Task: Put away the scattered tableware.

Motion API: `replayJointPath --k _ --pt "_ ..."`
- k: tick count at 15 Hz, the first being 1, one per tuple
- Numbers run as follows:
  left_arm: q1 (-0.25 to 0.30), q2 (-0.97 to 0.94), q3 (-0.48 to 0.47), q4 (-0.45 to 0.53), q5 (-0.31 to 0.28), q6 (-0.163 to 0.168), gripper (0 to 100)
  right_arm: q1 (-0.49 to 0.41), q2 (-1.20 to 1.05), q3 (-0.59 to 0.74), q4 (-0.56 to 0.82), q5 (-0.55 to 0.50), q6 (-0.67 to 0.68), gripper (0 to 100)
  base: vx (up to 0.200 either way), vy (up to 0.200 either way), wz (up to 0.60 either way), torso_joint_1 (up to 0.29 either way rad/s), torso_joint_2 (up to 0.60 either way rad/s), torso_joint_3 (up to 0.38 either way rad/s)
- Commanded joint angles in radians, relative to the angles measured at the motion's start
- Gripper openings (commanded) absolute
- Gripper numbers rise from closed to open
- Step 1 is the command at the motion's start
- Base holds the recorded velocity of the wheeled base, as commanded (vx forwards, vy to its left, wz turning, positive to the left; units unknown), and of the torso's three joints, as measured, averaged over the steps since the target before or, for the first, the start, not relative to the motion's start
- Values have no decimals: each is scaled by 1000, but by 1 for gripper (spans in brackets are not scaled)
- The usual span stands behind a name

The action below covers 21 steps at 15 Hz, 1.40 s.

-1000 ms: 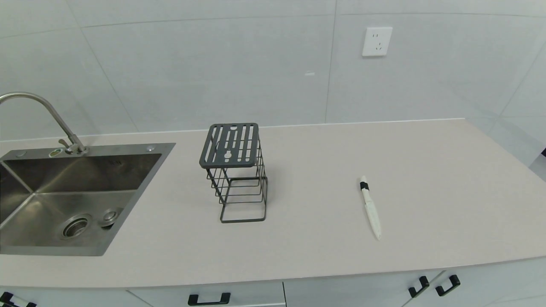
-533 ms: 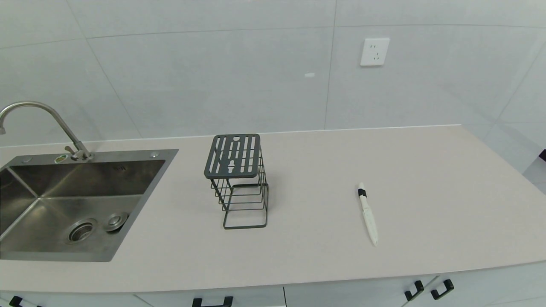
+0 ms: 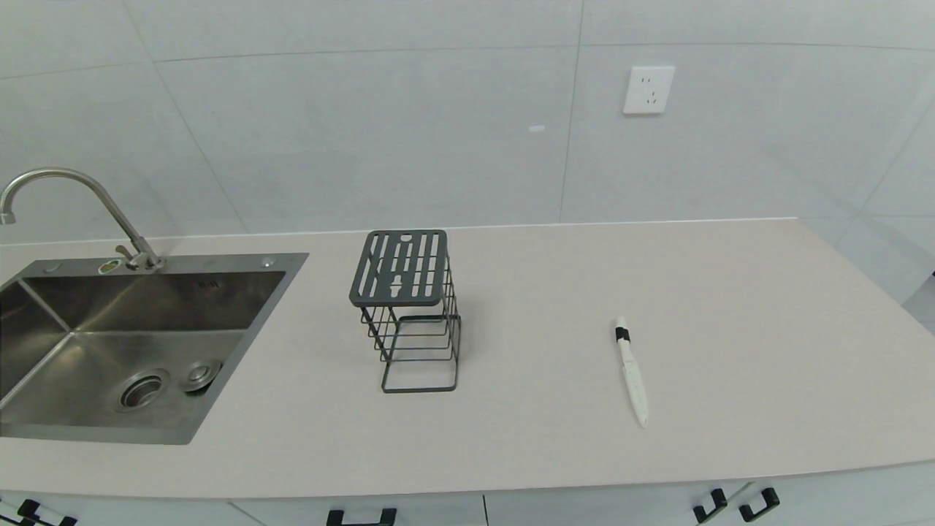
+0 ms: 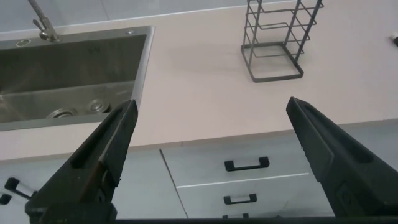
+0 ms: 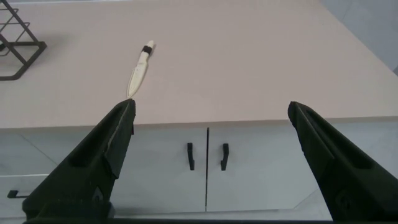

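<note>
Your left claw (image 4: 211, 106) gaped wide off the counter's front edge. Ahead of it stood the dark wire rack with a slotted top (image 4: 273, 43), and the steel sink (image 4: 68, 68) sat beside that. Your right claw (image 5: 211, 107) gaped wide too. Ahead of it the white, black-banded knife (image 5: 139, 70) lay flat on the beige countertop (image 5: 249, 62), well apart from the rack.

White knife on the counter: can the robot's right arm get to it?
Probably yes. The white knife lies alone on the counter, with nothing beside or over it, and the right gripper hangs open before the counter's front edge, facing it.
</note>
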Motion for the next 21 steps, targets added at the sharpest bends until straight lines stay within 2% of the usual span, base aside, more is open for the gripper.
replayJointPath --k 1,7,10,21 --pt "0 1 0 -1 -1 0 100 0 1 0 0 1 0 100 0 0 0 0 0 0" --pt "0 1 0 -1 -1 -3 100 0 1 0 0 1 0 100 0 0 0 0 0 0" --pt "0 1 0 -1 -7 -5 100 0 1 0 0 0 2 100 200 0 0 5 4 4" --pt "2 1 0 -1 -5 -3 100 0 1 0 0 0 0 100 0 0 0 5 2 -2"
